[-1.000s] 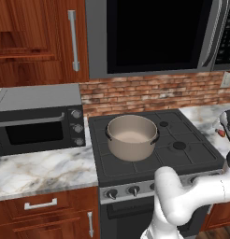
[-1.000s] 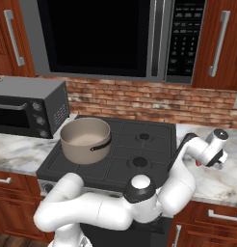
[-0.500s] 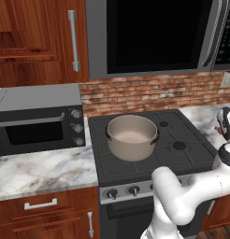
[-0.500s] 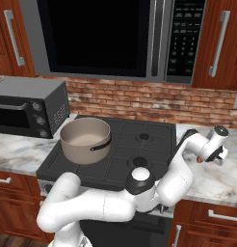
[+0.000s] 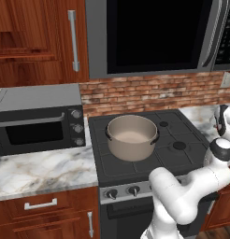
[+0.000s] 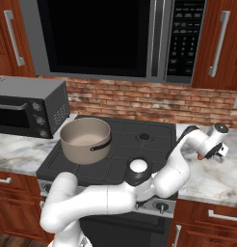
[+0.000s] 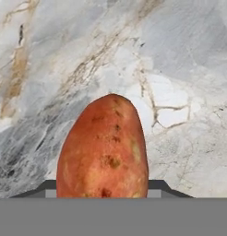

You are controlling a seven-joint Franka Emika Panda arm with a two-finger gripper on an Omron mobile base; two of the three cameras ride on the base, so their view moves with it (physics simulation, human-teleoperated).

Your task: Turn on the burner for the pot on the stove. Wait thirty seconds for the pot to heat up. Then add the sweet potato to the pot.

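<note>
Right now you have the arm stretched out to the right of the stove (image 6: 115, 159), with the gripper (image 6: 213, 153) down over the marble counter (image 6: 212, 178) beside the cooktop. Looking along the hand, you see the sweet potato (image 7: 104, 147) lying on the grey-and-tan veined marble (image 7: 180, 69), its tapered end pointing toward 12 o'clock and its body running down between the finger tips at 6 o'clock; both tips press in against its flanks, so the pincer is clamped around the tuber. From the right base camera a small spot of orange (image 6: 201, 156) shows just beside the hand, at about 3 o'clock from the pot (image 6: 85, 140) and well apart from it. That pot sits upright on the front-left burner (image 5: 118, 163) of the black cooktop, pale inside, dark side handles out at 9 and 3 o'clock. A row of small black knobs (image 5: 133, 190) lines the steel front strip. Around you: a grey toaster oven (image 5: 37, 119) on the marble at 9 o'clock from the pot, a red brick backsplash (image 5: 149, 95) behind the stove, a dark-fronted microwave (image 5: 154, 35) at 12 o'clock, and reddish wood cabinets (image 5: 37, 39) with steel bar handles on either side and below the counters.
</note>
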